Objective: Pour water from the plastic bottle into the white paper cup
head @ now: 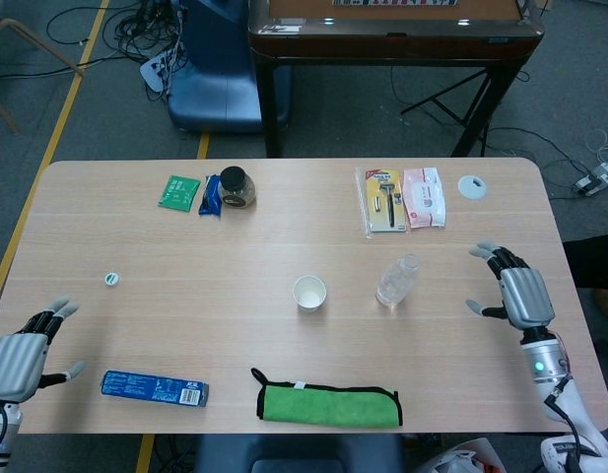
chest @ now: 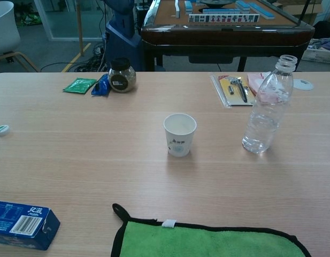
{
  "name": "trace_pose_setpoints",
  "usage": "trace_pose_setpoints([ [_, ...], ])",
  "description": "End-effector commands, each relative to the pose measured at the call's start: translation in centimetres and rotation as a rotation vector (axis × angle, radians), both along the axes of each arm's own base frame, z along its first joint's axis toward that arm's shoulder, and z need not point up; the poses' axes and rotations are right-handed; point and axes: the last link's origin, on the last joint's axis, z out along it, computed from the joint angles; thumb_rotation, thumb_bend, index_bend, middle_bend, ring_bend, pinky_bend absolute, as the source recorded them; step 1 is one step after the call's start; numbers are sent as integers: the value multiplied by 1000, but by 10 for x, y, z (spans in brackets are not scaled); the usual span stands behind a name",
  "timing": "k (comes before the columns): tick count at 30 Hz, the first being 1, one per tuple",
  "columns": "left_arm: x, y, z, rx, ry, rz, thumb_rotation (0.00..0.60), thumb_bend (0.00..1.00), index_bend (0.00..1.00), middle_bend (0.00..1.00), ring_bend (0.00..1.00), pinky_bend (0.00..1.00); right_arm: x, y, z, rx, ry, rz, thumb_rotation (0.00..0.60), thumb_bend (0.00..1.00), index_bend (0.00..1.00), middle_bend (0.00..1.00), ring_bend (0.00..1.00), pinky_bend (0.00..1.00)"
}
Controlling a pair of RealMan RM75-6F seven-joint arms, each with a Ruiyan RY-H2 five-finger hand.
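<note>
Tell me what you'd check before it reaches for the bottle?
1. Plastic bottle upright, cap off: ok.
2. Water in the bottle: ok.
3. White paper cup upright, mouth open: ok.
4. Right hand holds nothing, fingers spread: ok.
5. Bare table between right hand and bottle: ok.
6. Left hand away from the cup, at the table's near corner: ok.

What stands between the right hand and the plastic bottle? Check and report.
Nothing visible. In the head view, only bare table lies between the open right hand and the plastic bottle. The stretch from the bottle to the white paper cup is bare too.
</note>
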Motion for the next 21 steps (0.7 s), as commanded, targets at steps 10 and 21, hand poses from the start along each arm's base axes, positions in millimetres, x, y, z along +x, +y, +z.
trace_pose_setpoints([
  [10, 1, -3, 2, 2, -5, 3, 600, 112, 202, 143, 226, 559, 15, -27, -48, 110, -96, 30, 600, 0, 237, 184, 160, 306],
  [21, 2, -5, 1, -7, -14, 1, 600, 112, 202, 143, 227, 559, 24, -34, -78, 186, -226, 51, 600, 0, 237, 191, 160, 306],
])
